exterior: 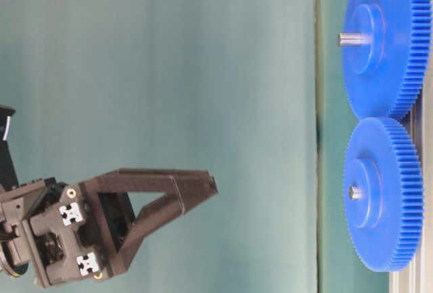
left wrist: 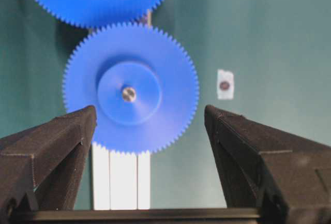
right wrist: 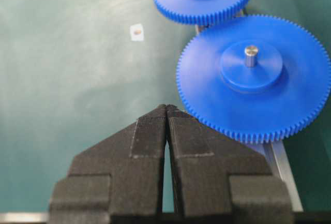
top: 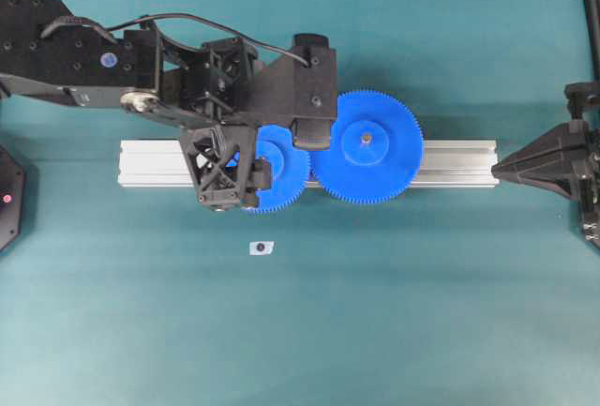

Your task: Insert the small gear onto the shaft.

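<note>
The teal table (top: 450, 312) fills every view, and across it lies the aluminium rail (top: 459, 157), carrying both gears. The wider blue gear (top: 367, 147) sits right of centre overhead, its grey pin tip standing proud in the right wrist view. Meshed against it is the small gear (left wrist: 131, 87), blue with fine teeth and a raised round hub. It is already seated on the rail, and the left wrist view shows what the overhead hides under the arm: the silvery tip of the shaft (left wrist: 129, 94) shining in the hub's centre hole. The table-level view confirms that tip poking through the hub.

The left claw (left wrist: 150, 131) hangs over the small gear with its fingers spread wide, touching nothing. The right claw (right wrist: 166, 111) is parked at the rail's far end, its fingers pressed together on nothing. Smallest of all, a white tag (top: 261, 248) with a dark dot lies alone on the table, near the rail.
</note>
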Robot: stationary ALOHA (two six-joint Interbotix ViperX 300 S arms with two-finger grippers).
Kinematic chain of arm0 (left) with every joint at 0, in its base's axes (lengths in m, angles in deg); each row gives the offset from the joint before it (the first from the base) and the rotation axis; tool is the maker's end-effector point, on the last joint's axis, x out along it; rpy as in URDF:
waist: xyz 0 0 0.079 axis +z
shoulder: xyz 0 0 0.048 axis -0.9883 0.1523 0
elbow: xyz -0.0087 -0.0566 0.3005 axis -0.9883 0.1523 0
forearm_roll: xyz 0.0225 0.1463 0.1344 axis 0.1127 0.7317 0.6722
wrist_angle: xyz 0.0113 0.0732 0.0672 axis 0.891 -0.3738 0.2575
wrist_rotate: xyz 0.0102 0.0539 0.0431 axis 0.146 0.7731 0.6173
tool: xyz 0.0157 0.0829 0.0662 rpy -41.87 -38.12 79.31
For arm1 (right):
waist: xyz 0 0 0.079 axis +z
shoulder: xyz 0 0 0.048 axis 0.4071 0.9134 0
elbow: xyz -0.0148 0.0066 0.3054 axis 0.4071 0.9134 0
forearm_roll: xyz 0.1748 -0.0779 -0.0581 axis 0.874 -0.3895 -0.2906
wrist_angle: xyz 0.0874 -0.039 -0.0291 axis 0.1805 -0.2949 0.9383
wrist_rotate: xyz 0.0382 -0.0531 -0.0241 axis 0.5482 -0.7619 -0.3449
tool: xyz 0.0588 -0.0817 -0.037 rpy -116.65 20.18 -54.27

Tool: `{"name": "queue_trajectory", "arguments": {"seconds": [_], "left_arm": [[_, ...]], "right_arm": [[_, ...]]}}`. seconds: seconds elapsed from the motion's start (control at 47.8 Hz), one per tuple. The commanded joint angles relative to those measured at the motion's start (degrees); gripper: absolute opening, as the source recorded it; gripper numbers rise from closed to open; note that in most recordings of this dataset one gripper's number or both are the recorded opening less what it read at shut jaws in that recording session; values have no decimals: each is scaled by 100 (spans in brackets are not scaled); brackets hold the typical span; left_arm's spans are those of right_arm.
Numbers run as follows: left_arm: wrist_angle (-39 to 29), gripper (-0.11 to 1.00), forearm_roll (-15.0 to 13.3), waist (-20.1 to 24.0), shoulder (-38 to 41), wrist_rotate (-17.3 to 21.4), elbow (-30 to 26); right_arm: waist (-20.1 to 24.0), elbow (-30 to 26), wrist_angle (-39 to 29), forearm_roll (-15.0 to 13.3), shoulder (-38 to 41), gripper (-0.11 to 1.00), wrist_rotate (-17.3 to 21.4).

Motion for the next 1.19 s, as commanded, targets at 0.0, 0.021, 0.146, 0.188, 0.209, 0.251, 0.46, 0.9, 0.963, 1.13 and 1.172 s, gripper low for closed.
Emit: {"name": "queue_trajectory", "arguments": {"seconds": [0.0,0.021,0.146,0.188,0.209,0.251,0.46,0.9,0.963,1.13,1.172], "left_arm": [[-35,80,9,-9,-79,-9,-88],[-35,80,9,-9,-70,-9,-97],[-35,80,26,-9,-70,-9,-105],[-35,80,9,-9,-70,-9,-105],[-35,80,26,0,-70,-9,-105],[-35,80,9,-9,-70,-18,-97],[-35,80,9,-9,-70,-18,-70],[-35,80,26,-9,-70,-18,-70],[-35,80,9,-9,-70,-18,-70],[-35,80,9,-9,-62,-18,-70],[-35,80,9,-9,-53,-18,-70]], "right_arm": [[9,-53,62,9,35,6,53],[9,-53,62,9,26,6,53],[9,-44,62,9,35,6,53],[9,-44,62,9,26,6,53],[9,-44,62,9,26,6,53],[9,-53,62,9,26,6,53],[9,-44,88,9,35,6,132],[0,35,97,-53,-9,6,229],[9,44,97,-53,-35,6,237],[0,44,97,-44,-149,6,237],[9,53,97,-53,-167,6,237]]}}
